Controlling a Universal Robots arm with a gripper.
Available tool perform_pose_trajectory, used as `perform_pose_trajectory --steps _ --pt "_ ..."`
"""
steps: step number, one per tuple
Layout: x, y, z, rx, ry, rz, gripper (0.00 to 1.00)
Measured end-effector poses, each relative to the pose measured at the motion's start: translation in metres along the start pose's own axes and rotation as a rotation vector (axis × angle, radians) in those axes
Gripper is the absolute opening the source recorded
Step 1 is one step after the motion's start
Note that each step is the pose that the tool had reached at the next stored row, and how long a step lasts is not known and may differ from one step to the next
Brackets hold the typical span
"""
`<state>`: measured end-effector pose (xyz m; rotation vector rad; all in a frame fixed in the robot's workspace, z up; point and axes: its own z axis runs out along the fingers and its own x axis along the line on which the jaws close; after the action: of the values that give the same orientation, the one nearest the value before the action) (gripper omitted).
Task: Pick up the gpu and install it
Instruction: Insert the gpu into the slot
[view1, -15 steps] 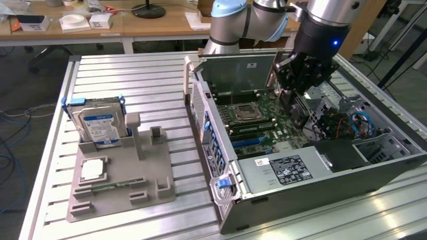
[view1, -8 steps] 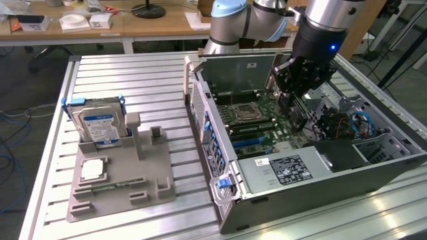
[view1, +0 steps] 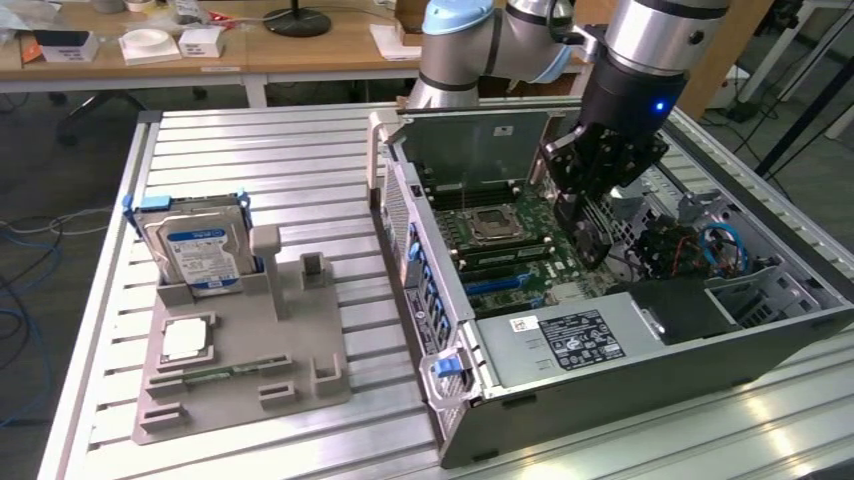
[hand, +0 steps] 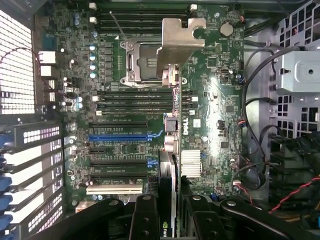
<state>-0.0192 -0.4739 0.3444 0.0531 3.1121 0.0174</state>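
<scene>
Open case, crowded at the edges
We see the case (view1: 430, 300) open on top, with free room above the motherboard (hand: 220, 100); cables (hand: 252, 155) and the metal cage (hand: 300, 70) crowd one side, the slot covers (hand: 35, 135) the other, and the gpu (hand: 168, 190) in the gripper (hand: 171, 207) hangs between

A ribbed aluminium table (view1: 267, 180) fills mid-frame. Along the top edge runs a wooden desk (view1: 320, 50) with white boxes (view1: 147, 45) and a black lamp base (view1: 296, 20). Dark floor (view1: 67, 170) with loose cables (view1: 30, 226) lies at far left. Light glares off the table at lower right.
</scene>
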Motion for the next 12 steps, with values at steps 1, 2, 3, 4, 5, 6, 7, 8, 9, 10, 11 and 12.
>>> perform_pose_trajectory --steps 1,2,3,4,5,6,7,8,9,10,11,12 --pt "0.000 0.0000 0.0018 0.0000 0.0000 0.000 0.27" --pt "0.000 0.0000 0.0036 0.0000 0.0000 0.000 0.27" --pt "0.000 -0.0001 0.0055 -0.0001 0.0000 0.000 0.27" --pt "0.000 -0.0001 0.0073 -0.0001 0.0000 0.000 0.27" --pt "0.000 -0.0001 0.0091 0.0000 0.0000 0.000 0.27" --pt "0.000 -0.0001 0.0109 0.0000 0.0000 0.000 0.27" --pt "0.000 -0.0002 0.0127 0.0000 0.0000 0.000 0.27" --pt "0.000 -0.0002 0.0144 0.0001 0.0001 0.000 0.27" --pt "0.000 -0.0002 0.0156 0.0001 0.0000 0.000 0.27" --pt "0.000 -0.0002 0.0155 0.0001 0.0000 0.000 0.27" --pt "0.000 -0.0002 0.0156 -0.0001 0.0001 0.000 0.27" --pt "0.000 -0.0002 0.0156 -0.0001 0.0000 0.000 0.27"
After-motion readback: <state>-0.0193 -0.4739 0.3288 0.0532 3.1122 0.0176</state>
